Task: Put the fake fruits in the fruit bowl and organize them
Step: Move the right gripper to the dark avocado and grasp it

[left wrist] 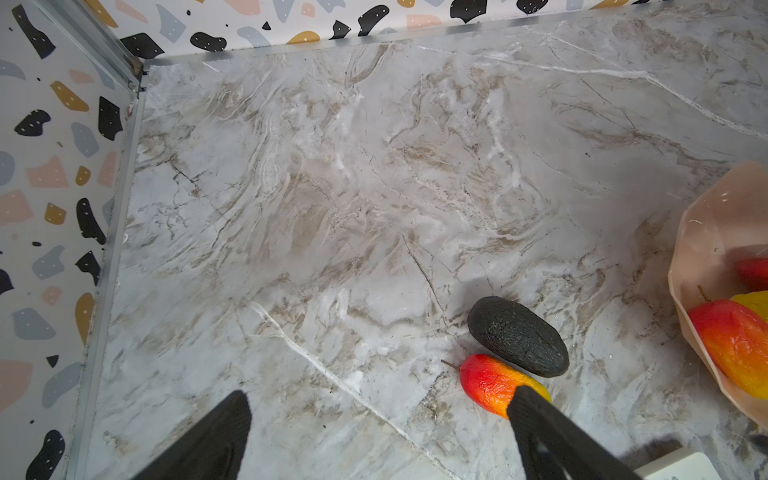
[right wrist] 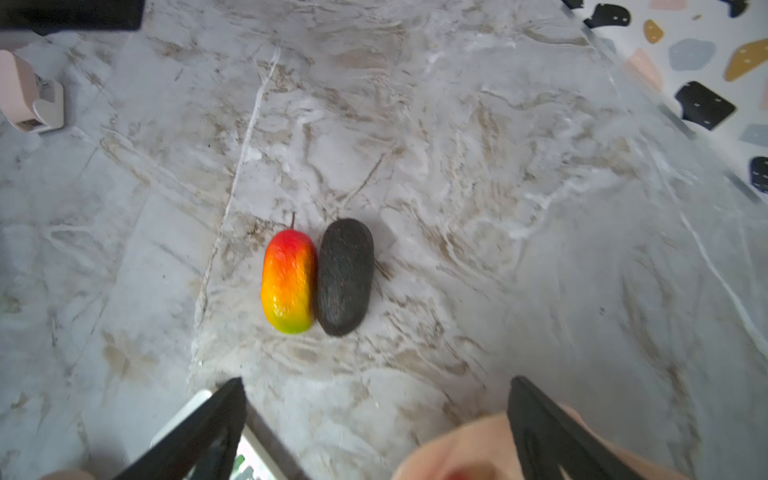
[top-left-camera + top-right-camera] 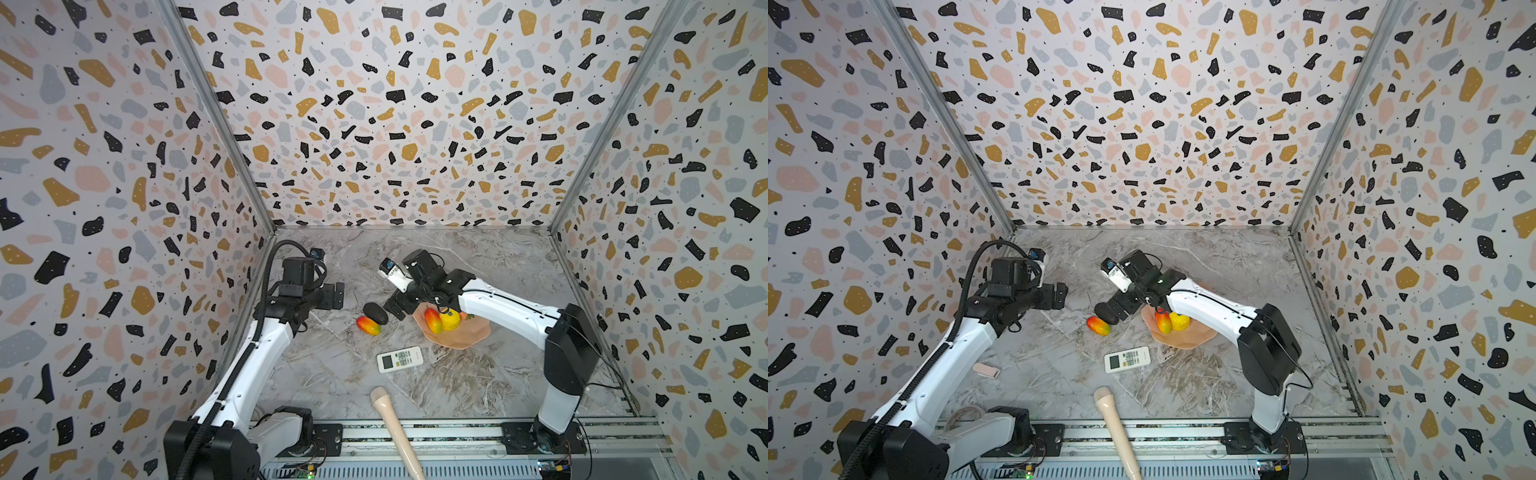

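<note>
Though within easy reach, not yet in the wide, glossy pale-pink bowl with the wavy rim (image 3: 469, 338): blackish pebbled avocado (image 2: 344, 276) and glossy red-to-yellow mango (image 2: 289, 286), lying on the grey marble tabletop (image 3: 498, 266), touching along their long sides, just left of the bowl. Already inside: second red-orange mango (image 3: 433, 321) touching bumpy yellow citrus (image 3: 451, 320).

Judged light, rigid and hollow, so only a gentle squeeze needed; slick on the mango, grippier on the avocado's rough skin. Best taken from above, across the short width at mid-length. Awkward to slide a finger between the pair while touching, so better to close over an outer flank or nudge apart beforehand.

Right gripper (image 2: 376, 380) hanging between avocado and bowl, jaws spread wide, holding nothing. Left gripper (image 1: 378, 395) above the table towards the left wall, jaws likewise apart and empty.

Red strawberry (image 1: 754, 272) mostly hidden beneath the right arm in both top views; cut off at the frame edge in the left wrist view, so identity only probable. Bowl's rear rim covered too. White remote control (image 3: 400, 359) and long beige stick (image 3: 395, 428) nearer the front, no part of the job.
</note>
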Available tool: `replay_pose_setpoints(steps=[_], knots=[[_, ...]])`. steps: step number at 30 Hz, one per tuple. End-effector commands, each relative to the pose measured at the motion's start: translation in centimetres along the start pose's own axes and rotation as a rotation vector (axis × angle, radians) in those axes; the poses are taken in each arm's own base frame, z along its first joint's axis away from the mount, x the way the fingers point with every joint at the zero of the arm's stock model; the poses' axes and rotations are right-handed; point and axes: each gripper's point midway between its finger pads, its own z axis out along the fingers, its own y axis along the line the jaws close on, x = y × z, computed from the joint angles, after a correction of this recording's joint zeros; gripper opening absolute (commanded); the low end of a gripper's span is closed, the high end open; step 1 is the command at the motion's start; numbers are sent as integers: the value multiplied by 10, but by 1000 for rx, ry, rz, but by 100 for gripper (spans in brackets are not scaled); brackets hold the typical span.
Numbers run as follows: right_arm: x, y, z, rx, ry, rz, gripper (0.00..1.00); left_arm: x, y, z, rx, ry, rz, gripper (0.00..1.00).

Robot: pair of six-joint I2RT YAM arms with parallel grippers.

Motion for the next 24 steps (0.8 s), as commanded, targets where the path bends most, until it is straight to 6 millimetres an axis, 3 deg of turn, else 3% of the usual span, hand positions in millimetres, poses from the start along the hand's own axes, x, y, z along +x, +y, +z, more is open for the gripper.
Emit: replay_pose_setpoints(steps=[1,6,13,24], knots=[[-18,8,26,-35,-44,34,99,-1,3,-3,-7,-23,4,100],[-29,12,60,-79,-50,52,100,-2,2,-4,-6,-26,3,100],[-12,9,95,-83,0,85,90,-2,3,-5,-8,-29,4,100],[5,13,114,-113,44,98,69,-1,3,-4,-9,-24,3,99]])
